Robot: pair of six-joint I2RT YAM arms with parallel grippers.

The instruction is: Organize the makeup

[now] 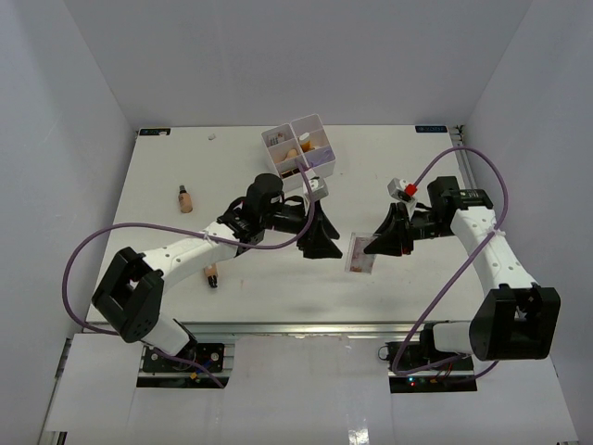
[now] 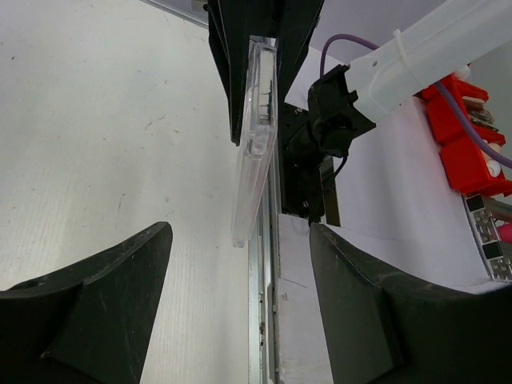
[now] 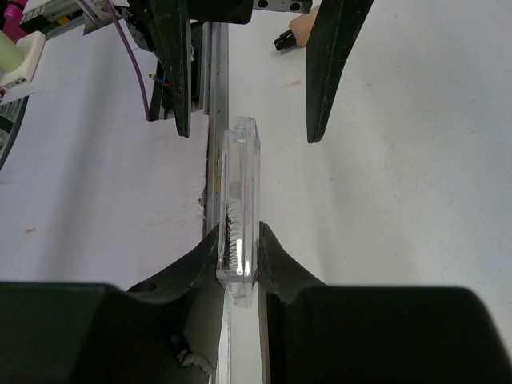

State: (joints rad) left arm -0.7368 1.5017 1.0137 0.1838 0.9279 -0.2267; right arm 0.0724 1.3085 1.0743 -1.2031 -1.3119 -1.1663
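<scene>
Evidently a handover is in hand: the clear pink palette (image 3: 240, 184) is pinched edge-on in the closed right end effector (image 3: 238, 264). Just ahead, the left end effector (image 2: 240, 236) is closing but still open and empty, facing the palette's free edge. A straight advance while closing is called for; bare surface (image 3: 416, 200) is seen on either side.

Bright, even light; white worktop (image 1: 176, 158) nearly washed out, shadows faint and soft. Wrist views: near black fingers (image 2: 88, 304) underexposed, slightly soft-focus.

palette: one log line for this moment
palette: on edge | right gripper: shut on palette | left gripper: open but closing, facing palette end, no contact
</scene>
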